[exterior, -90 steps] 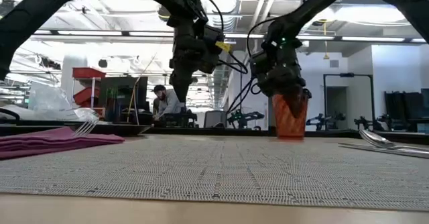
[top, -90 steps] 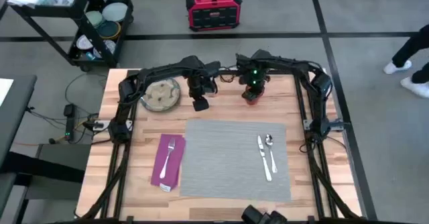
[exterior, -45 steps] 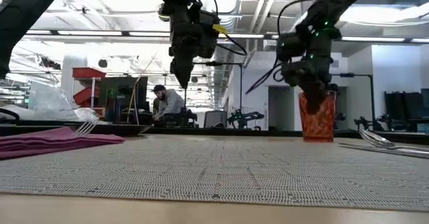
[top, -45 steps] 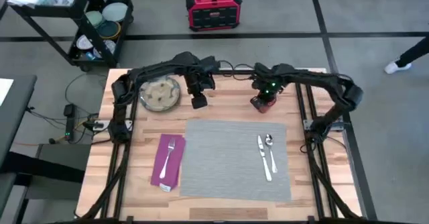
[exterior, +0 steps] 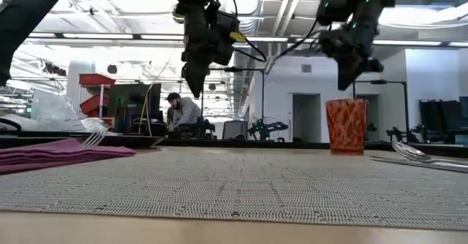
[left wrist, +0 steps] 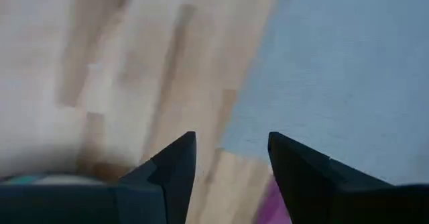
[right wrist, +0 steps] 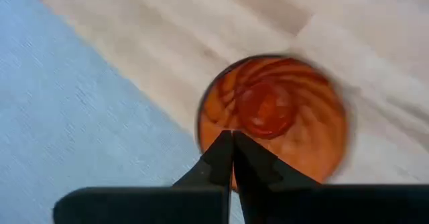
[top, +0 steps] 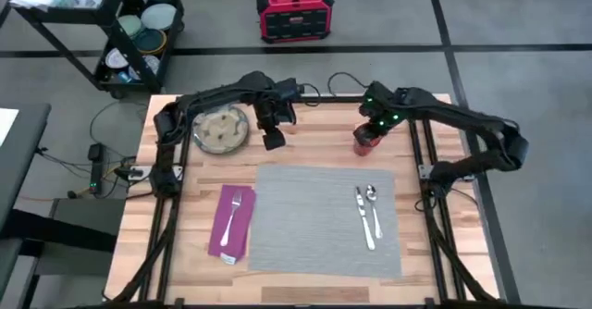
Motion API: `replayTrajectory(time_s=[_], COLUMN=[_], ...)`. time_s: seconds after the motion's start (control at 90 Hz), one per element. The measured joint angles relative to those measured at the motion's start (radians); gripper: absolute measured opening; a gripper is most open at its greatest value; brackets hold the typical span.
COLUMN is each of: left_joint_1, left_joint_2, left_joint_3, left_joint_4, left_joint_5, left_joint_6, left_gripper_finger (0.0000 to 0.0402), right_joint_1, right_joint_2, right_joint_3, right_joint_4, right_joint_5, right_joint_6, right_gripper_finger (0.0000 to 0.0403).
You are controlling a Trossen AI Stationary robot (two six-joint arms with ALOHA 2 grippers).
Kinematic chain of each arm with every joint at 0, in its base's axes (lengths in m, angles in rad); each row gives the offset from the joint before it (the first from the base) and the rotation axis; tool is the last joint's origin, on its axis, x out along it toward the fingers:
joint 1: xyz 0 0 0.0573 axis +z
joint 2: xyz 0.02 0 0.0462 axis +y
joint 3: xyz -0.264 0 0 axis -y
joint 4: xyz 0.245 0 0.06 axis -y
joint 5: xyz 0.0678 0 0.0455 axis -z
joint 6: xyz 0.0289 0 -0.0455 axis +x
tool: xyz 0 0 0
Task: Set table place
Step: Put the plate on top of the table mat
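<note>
Cup (top: 365,142) stands on bare table (top: 305,138) just past the mat's (top: 324,218) far right corner, above knife and spoon (drink spot). Right gripper (right wrist: 232,158) hovers over it, fingers pinched together, empty. Left gripper (left wrist: 228,158) parted, empty; plate (top: 220,129) probably next.

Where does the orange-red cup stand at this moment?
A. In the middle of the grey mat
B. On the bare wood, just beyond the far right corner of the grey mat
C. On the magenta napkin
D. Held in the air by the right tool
B. In the high view the cup stands upright on the bare wood of the table, just past the far right corner of the mat; in the low view the right tool hangs above it, shut and not touching.
</note>
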Motion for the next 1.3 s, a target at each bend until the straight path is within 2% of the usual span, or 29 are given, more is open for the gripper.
replayTrajectory(time_s=[0.089, 0.289, 0.533, 0.8, 1.044, 1.156, 1.3], left_joint_1=[0.034, 0.165, 0.319, 0.345, 0.257, 0.214, 0.166], left_joint_2=[0.0, 0.0, 0.002, -0.007, -0.006, -0.001, 0.005], left_joint_3=[0.0, -0.034, -0.269, -0.464, -0.509, -0.496, -0.5], left_joint_4=[0.028, 0.085, 0.178, 0.344, 0.472, 0.594, 0.74], left_joint_5=[-0.069, -0.093, -0.113, -0.15, -0.077, 0.073, 0.195], left_joint_6=[-0.021, -0.054, -0.082, -0.182, -0.251, -0.292, -0.401], left_gripper_finger=[0.0171, 0.0171, 0.0171, 0.0171, 0.0171, 0.0171, 0.0171], right_joint_1=[0.0, 0.017, 0.062, 0.091, 0.105, 0.106, 0.103], right_joint_2=[-0.063, -0.167, -0.211, -0.181, -0.155, -0.154, -0.153], right_joint_3=[0.023, 0.038, 0.038, 0.038, 0.038, 0.038, 0.038], right_joint_4=[-0.001, 0.006, 0.006, 0.004, 0.011, 0.023, 0.031], right_joint_5=[0.043, 0.082, 0.126, 0.148, 0.148, 0.148, 0.147], right_joint_6=[0.015, 0.043, 0.063, 0.062, 0.047, 0.033, 0.028], right_gripper_finger=[0.0, 0.0, 0.0, 0.0, 0.0, 0.0, 0.0])
